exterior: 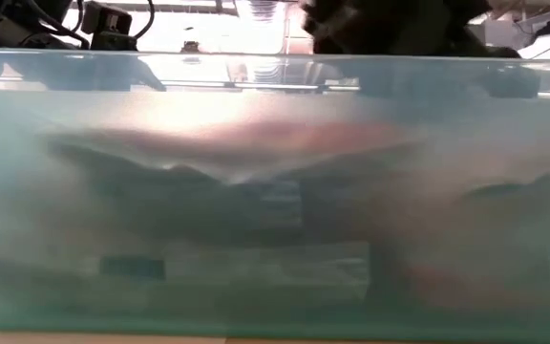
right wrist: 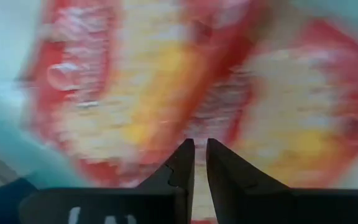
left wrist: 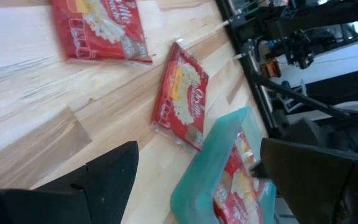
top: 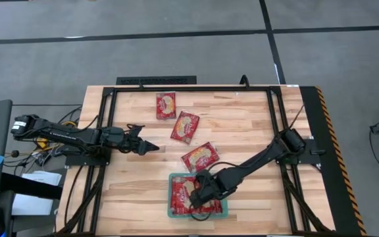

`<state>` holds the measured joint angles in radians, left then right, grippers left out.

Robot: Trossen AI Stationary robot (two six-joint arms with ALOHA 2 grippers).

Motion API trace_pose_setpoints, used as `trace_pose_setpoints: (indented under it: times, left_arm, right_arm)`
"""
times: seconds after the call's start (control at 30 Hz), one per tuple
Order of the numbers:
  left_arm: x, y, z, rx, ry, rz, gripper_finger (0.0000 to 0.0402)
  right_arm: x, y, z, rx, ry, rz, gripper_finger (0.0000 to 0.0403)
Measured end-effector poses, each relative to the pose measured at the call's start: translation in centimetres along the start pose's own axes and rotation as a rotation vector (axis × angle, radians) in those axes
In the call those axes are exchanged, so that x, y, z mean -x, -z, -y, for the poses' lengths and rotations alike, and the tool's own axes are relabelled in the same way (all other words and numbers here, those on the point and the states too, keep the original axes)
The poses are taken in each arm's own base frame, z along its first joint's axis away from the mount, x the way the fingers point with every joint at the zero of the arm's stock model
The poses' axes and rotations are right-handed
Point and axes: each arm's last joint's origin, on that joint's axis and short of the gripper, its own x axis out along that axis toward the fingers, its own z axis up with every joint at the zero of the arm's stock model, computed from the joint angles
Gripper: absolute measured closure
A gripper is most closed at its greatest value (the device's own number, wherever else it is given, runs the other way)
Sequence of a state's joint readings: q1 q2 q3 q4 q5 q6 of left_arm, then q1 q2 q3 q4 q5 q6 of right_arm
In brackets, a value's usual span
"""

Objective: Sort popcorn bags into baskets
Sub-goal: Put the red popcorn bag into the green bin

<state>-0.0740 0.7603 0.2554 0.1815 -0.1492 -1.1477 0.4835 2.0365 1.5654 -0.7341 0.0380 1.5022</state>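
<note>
The right gripper (top: 191,196) sits low in the teal translucent basket (top: 174,212) at the high view's bottom centre, jaws nearly closed on a popcorn bag, probably the placing step; next it must let go and lift clear. Three flat, crinkly red foil popcorn bags (top: 199,157) lie on the pale wood counter (top: 242,118) mid-frame, where the left gripper (top: 149,147) waits, jaws open.
</note>
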Motion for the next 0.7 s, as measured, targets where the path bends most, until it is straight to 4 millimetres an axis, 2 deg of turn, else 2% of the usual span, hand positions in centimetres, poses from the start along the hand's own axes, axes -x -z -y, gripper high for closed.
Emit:
trace_pose_setpoints:
  times: [0.27,0.7]
  left_arm:
    - [0.0,0.0,0.0,-0.001,-0.003,-0.008,0.0077]
    - [0.0,0.0,-0.1,-0.004,-0.012,0.0,0.0077]
  right_arm:
    - [-1.4,-0.5,-0.2,-0.004,-0.013,-0.011,0.0337]
    - [-1.2,-2.0,-1.1,0.039,-0.131,-0.001,0.0337]
